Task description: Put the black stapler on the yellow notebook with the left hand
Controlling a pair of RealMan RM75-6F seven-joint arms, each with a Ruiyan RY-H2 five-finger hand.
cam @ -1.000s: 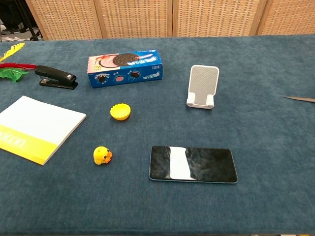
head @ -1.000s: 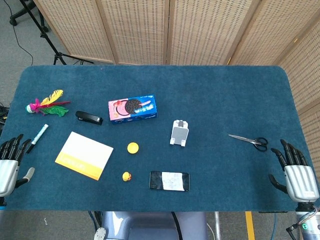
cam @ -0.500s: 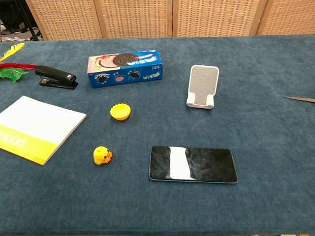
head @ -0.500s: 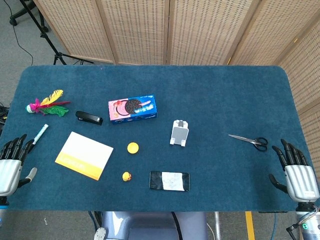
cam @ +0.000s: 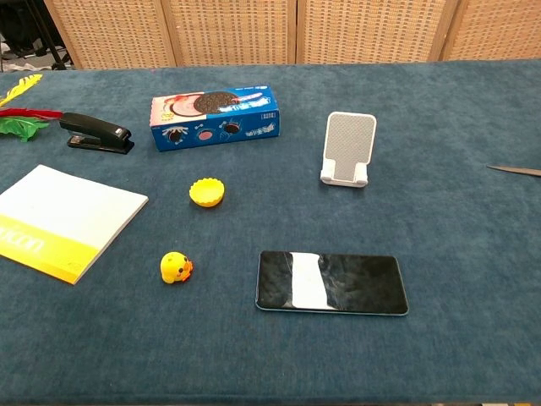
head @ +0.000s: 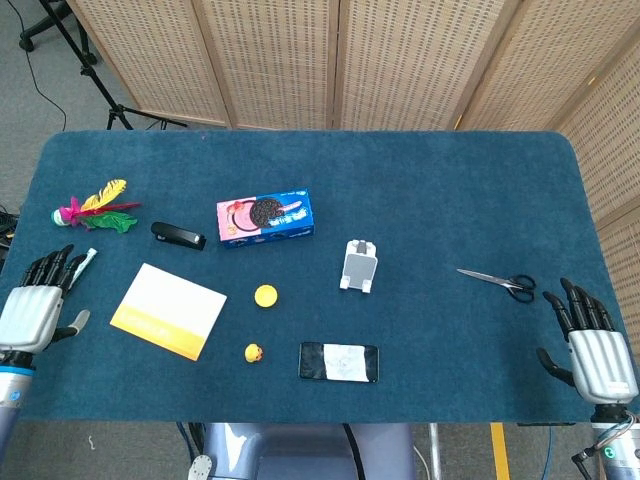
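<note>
One change: left hand (head: 37,312) farther forward.

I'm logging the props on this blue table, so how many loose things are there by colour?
Yellow: 3 (notebook, round cap, duck)
Black: 3 (stapler, phone, scissors)
Blue: 1 (cookie box)
White: 2 (stand, marker)
Multicoloured: 1 (feather toy)
Total: 10

place: lab/studio | cues: blue-felt table (head: 450,190); wicker screens (head: 300,60); tripod legs (head: 85,60); grey floor
</note>
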